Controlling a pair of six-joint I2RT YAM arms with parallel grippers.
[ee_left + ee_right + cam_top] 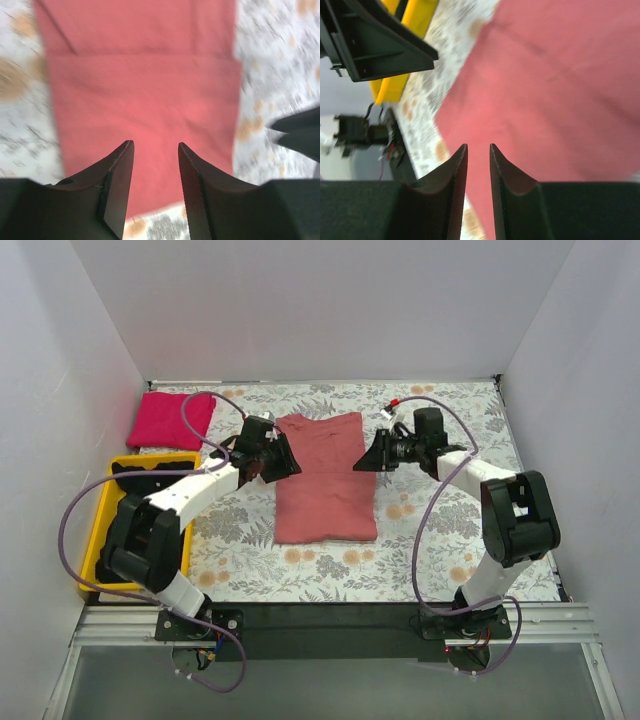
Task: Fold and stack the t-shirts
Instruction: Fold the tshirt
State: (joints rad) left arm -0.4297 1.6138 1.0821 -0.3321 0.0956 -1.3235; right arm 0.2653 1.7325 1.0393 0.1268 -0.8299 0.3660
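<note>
Salmon-red t-shirt [325,480] folded flat at centre. Left gripper [156,144] at its 9 o'clock — fingers apart, empty. Right gripper [478,146] at 3 o'clock — fingers narrowly apart, empty.

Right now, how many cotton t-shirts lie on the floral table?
2: a dusty salmon-red t-shirt mid-table, and a folded magenta-pink t-shirt at the far-left corner. The yellow plastic bin may hide others.

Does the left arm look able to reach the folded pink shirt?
Probably yes: the left gripper hovers at the red shirt's edge, and nothing stands between it and the pink shirt.
</note>
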